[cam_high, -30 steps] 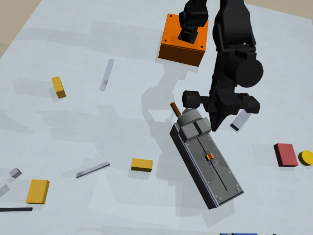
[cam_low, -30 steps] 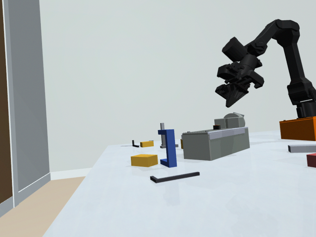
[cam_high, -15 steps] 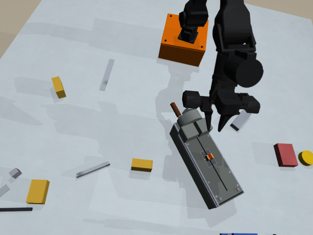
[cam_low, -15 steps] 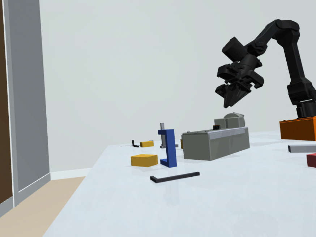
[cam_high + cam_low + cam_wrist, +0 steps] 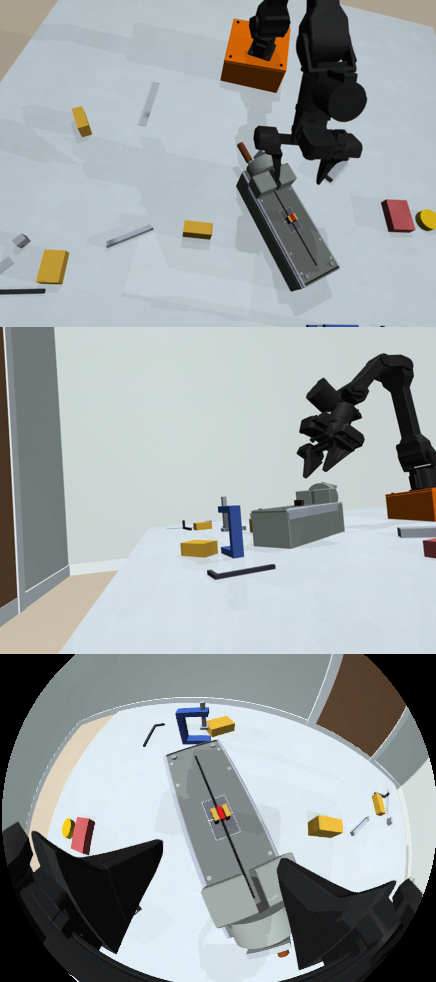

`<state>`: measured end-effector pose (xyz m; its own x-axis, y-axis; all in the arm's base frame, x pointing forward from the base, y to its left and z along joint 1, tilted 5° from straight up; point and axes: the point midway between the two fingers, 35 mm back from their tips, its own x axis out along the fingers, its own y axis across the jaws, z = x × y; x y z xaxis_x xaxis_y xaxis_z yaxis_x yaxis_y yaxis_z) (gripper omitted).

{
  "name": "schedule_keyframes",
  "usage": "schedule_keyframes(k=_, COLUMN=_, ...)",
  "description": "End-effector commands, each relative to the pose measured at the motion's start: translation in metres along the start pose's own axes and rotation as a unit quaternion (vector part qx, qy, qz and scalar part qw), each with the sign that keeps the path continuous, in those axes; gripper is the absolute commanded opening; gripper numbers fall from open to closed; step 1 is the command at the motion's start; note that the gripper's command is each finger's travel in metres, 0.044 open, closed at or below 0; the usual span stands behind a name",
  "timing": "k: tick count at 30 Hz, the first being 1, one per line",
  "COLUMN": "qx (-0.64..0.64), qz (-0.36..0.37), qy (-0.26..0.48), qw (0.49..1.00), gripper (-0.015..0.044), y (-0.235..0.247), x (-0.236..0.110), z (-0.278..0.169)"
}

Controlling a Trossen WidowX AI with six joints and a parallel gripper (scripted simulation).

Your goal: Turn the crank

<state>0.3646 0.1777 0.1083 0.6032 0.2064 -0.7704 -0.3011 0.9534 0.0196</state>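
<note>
The grey machine (image 5: 299, 258) (image 5: 271, 531) (image 5: 195, 819) stands on the table, with a slotted top. Its red pointer (image 5: 293, 217) (image 5: 220, 812) sits between the two brass marks and looks about level with them; a tiny offset cannot be told. The brown crank handle (image 5: 244, 152) (image 5: 283, 953) sticks out past the rounded housing (image 5: 260, 164) (image 5: 323, 492) at the end towards the arm's base. My gripper (image 5: 298, 181) (image 5: 315, 474) (image 5: 222, 857) is open and empty, above the housing end and clear of the handle. The handle is hidden in the exterior view.
An orange base block (image 5: 255, 75) (image 5: 410, 506) carries the arm. A red block (image 5: 398, 215) (image 5: 82, 835) and a yellow disc (image 5: 427, 220) lie to one side. A yellow block (image 5: 197, 228) lies on the other. A blue clamp (image 5: 236, 531) (image 5: 182, 729) stands beyond the machine's far end.
</note>
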Motion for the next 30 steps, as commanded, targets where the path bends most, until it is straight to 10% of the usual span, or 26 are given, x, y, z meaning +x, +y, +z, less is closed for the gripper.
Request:
schedule_keyframes(k=1, qx=0.0, qz=0.0, qy=0.0, qw=1.0, gripper=0.0309, y=0.0, x=0.0, z=0.0)
schedule_keyframes(k=13, qx=0.0, qz=0.0, qy=0.0, qw=1.0, gripper=0.0, y=0.0, x=0.0, z=0.0)
schedule_keyframes(k=30, qx=0.0, qz=0.0, qy=0.0, qw=1.0, gripper=0.0, y=0.0001, x=0.0, z=0.0)
